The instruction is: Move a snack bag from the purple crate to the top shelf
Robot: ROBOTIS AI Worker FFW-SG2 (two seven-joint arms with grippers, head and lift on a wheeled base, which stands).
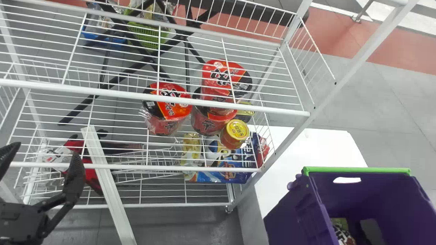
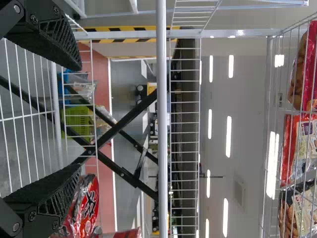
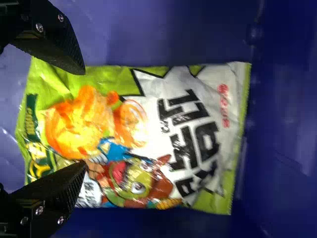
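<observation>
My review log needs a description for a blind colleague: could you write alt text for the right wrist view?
A green and white plastic snack bag with cartoon figures and bold black lettering lies inside the purple crate. The right arm's black two-fingered tool is open at one end of it.

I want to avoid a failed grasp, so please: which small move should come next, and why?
Probably ease the right gripper slightly closer to the snack bag, then close. Its open fingers overlap one end of the bag in the purple crate, but I cannot tell whether they touch it.
</observation>
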